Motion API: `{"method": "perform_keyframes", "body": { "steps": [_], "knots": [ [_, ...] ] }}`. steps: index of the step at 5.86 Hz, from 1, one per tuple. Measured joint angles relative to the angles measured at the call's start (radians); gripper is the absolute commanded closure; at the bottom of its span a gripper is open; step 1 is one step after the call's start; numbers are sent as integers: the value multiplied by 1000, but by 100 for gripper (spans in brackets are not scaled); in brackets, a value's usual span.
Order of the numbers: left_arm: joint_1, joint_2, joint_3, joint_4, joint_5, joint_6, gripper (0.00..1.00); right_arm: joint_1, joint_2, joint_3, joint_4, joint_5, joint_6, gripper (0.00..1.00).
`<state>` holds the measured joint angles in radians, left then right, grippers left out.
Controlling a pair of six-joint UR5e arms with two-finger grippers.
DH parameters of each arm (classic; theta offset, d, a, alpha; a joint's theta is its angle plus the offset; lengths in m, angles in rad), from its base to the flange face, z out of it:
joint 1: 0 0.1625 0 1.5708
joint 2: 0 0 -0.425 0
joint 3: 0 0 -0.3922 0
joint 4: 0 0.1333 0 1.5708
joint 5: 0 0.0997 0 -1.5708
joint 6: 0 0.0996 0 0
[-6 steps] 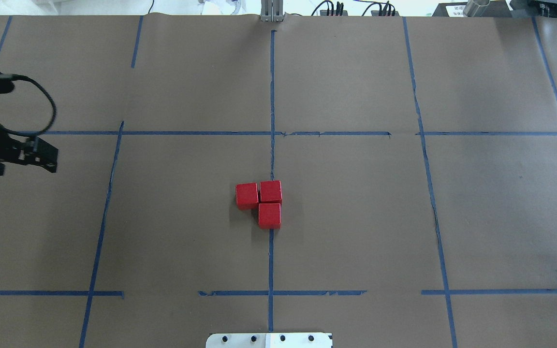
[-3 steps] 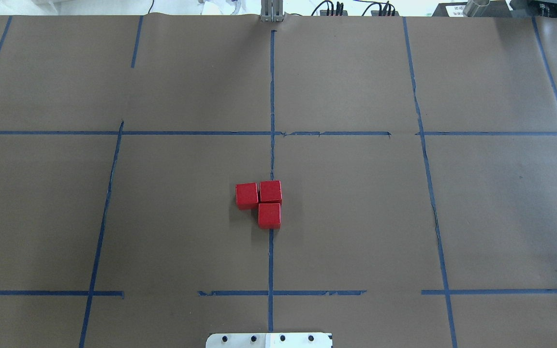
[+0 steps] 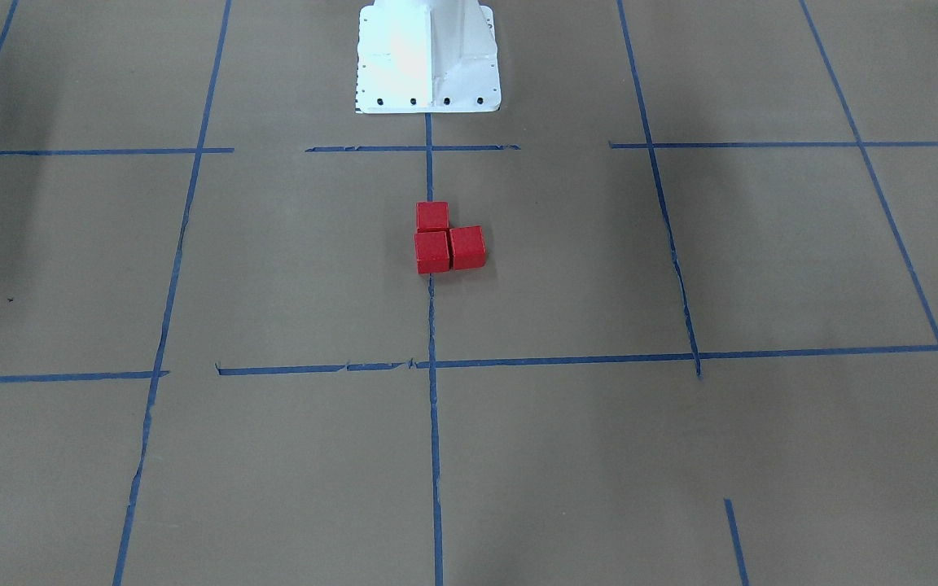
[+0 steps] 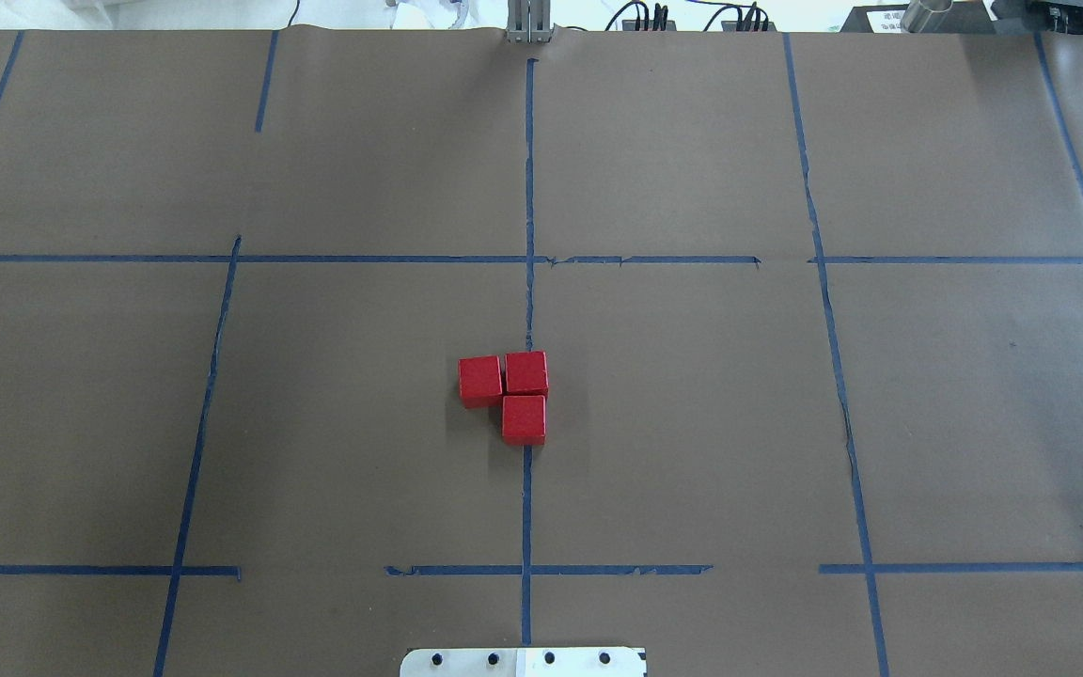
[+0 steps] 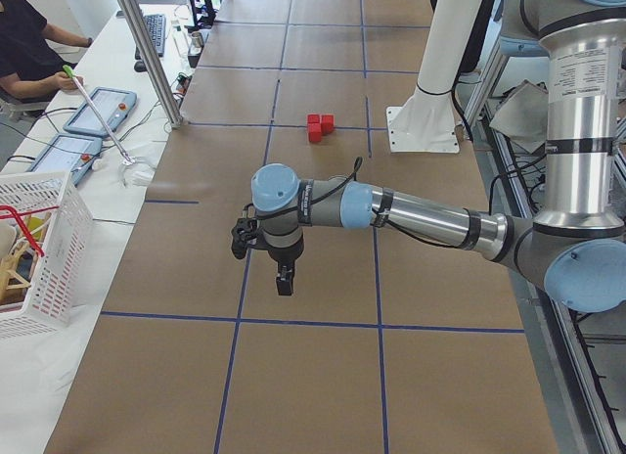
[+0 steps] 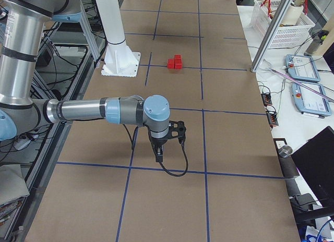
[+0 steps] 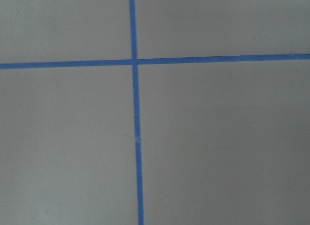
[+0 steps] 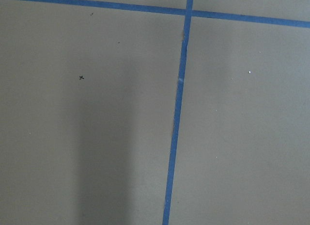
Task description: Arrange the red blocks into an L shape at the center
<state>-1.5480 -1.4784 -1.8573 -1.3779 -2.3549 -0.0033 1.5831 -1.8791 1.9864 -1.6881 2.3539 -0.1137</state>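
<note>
Three red blocks sit touching in an L at the center, on the long blue tape line: one block on the left, one at the corner, one nearer the robot. The front-facing view shows the same cluster of red blocks. No gripper is near them. My left gripper hangs over bare paper far from the blocks, seen only in the left side view. My right gripper shows only in the right side view. I cannot tell whether either is open or shut. Both wrist views show only paper and tape.
The white robot base stands just behind the blocks. A white basket and tablets lie on the side table, where a seated person holds a stick. A metal pole rises at the table edge.
The left gripper, at the overhead view's left edge one second ago, has withdrawn out of that view. The red blocks have not moved.
</note>
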Motion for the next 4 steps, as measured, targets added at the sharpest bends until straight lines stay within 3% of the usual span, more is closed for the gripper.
{"method": "perform_keyframes", "body": {
  "steps": [4],
  "knots": [
    [-23, 36, 22, -9, -7, 56, 0, 1, 2, 11, 5, 7, 8, 0]
  ]
}}
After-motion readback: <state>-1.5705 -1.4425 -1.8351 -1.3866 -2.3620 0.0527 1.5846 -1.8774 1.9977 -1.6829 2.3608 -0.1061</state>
